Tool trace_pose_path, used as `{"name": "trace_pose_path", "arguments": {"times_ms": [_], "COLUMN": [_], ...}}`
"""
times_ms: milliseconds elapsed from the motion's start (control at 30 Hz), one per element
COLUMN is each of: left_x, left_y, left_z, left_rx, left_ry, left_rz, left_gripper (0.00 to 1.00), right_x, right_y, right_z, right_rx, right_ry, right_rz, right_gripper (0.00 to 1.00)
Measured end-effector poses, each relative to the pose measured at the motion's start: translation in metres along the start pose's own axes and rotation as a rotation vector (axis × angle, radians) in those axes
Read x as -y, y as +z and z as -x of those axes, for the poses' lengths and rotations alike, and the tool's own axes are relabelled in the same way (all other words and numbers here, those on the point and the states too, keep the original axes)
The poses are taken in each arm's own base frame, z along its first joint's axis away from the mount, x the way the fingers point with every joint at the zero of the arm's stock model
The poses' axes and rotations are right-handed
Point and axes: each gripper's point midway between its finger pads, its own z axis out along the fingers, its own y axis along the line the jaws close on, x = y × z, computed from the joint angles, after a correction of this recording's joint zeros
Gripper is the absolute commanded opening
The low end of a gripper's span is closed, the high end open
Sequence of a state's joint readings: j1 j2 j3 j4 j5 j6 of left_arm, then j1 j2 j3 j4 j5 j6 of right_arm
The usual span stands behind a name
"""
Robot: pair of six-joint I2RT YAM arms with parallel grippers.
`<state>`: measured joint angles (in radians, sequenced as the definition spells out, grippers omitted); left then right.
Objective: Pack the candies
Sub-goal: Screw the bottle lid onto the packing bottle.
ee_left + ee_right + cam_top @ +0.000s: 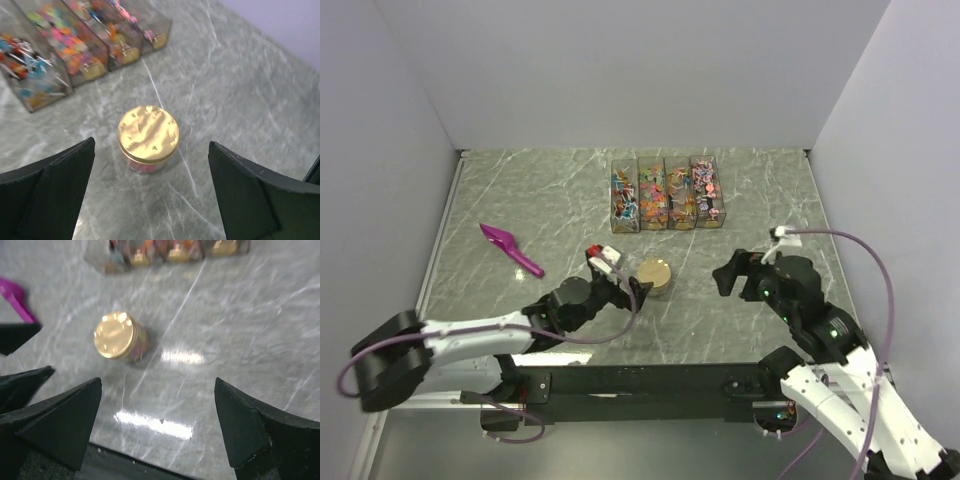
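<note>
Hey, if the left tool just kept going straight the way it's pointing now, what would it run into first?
Most likely the gold-lidded jar. In the left wrist view it sits centred ahead of the open left tool, with nothing between them. How far ahead is hard to judge.

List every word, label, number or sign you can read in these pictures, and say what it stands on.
No text can be read in any view.
On the gold lid: nothing printed, only dents and glare.
On the clear boxes: yellowish patches at their near ends, too blurred to tell whether they carry print.
On the pink scoop: no marking visible.
</note>
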<state>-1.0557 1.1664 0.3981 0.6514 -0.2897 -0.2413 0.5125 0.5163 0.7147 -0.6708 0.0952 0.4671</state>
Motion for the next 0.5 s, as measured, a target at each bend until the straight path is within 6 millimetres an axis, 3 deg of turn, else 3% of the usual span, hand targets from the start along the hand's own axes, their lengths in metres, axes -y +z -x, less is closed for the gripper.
{"name": "trace_pose_path", "arguments": {"times_ms": [167,333,500], "left_x": [-0.015,-0.043,-0.077], "left_y": [-0.035,-0.091,-0.148], "left_z": [0.061,0.133,0.165], "left_rx": [0.081,0.212,0.282], "left_ry": [-0.077,-0.184,-0.259], "left_rz": [0.097,0.233,0.374], "left_gripper": [0.99,0.99,0.99], "right_x": [0.007,0.016,0.025], "right_y": [-0.031,-0.057,-0.072], "right_z": [0.035,0.055,0.064], "right_rx": [0.188,0.328,0.408], "right_ry": [0.029,0.048,0.046], "right_rz": [-0.019,-0.034,-0.055], "right_gripper": [1.00,1.00,1.00]}}
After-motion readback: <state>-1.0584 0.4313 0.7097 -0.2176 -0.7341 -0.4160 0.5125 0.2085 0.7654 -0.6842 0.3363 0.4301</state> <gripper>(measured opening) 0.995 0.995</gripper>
